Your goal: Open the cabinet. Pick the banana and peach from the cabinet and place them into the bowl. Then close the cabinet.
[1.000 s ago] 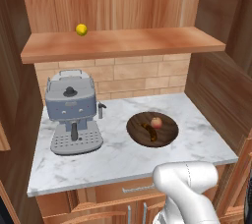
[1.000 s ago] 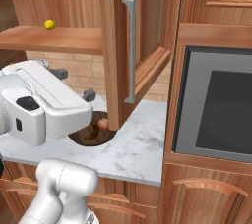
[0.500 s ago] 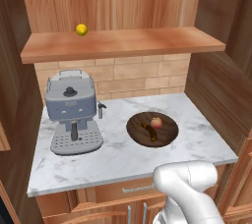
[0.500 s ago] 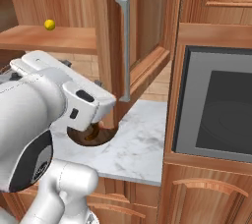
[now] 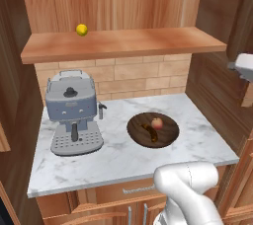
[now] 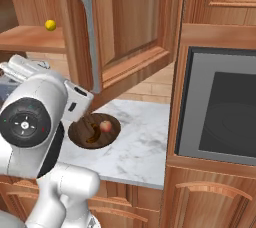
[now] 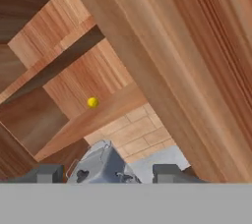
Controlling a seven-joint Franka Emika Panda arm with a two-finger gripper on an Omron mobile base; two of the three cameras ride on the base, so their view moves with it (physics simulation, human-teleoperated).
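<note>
Jaws (image 7: 103,174) stand parted with nothing between them, my hand raised beside the open cabinet (image 6: 132,27) door. On its shelf (image 5: 123,44) sits a small round yellow object (image 5: 82,29). Below, on the marble tabletop (image 5: 118,155), the peach (image 5: 156,123) lies in the bowl (image 5: 168,135), beside the coffee machine (image 5: 71,110).

arm swung left, pushing cabinet door (image 6: 135,27) toward closed, end effector (image 7: 106,173) narrowing
</note>
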